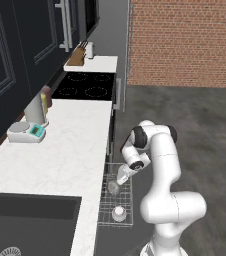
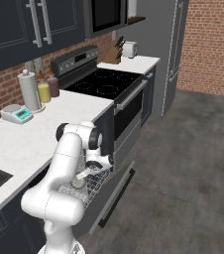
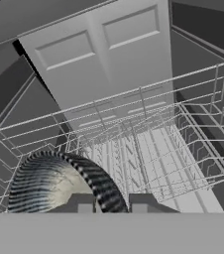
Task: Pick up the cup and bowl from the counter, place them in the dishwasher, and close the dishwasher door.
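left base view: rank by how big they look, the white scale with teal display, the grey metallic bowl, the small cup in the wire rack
1. White scale with teal display, largest.
2. Grey metallic bowl and small white-rimmed cup look about alike; unranked.

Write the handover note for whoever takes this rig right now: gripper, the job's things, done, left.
Gripper: low over the pulled-out rack, fingertips straddling the bowl's rim; whether it grips or has let go cannot be told.
Bowl: in the dishwasher rack, at the gripper.
Cup: already in the rack, nearer the sink end.
Dishwasher door: folded down, open.
Done: both dishes are off the counter and in the rack.
Left: confirm the bowl is released, lift the arm clear, likely slide the rack in, close the door.
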Controlling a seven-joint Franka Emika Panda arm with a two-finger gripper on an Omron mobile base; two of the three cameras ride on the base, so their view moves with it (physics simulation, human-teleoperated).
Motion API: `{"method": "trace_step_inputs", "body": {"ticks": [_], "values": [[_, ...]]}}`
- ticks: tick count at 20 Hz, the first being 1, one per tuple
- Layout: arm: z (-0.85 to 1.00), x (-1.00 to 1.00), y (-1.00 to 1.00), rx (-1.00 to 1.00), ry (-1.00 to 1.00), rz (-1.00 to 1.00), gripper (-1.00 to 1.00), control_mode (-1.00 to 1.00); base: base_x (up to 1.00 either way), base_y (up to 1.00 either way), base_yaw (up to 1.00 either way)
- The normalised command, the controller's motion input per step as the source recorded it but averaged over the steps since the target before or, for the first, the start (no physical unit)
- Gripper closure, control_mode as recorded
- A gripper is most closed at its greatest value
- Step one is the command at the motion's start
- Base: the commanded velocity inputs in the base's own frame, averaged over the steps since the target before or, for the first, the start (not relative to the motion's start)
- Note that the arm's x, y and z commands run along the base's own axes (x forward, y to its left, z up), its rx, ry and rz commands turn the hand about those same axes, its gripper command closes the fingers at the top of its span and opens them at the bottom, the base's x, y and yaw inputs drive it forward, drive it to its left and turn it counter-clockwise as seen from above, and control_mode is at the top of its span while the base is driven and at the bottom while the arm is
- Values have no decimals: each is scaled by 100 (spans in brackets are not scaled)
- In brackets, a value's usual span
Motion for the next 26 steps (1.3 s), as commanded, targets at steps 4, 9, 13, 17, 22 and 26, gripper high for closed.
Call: {"method": "trace_step_inputs", "body": {"ticks": [4, 9, 13, 17, 22, 26], "values": [[0, 0, 0, 0, 0, 0, -100, -100, 0, 0, 0], [2, 0, 1, 0, 5, 0, -100, -100, 0, 0, 0], [34, 0, -7, 0, 22, 0, -100, -100, 0, 0, 0], [73, -2, -31, 0, 21, 0, -100, -100, 0, 0, 0], [50, -27, -72, 2, 4, 0, -100, -100, 0, 0, 0], [-1, -31, -81, 11, -2, 4, -100, -100, 0, 0, 0]]}}
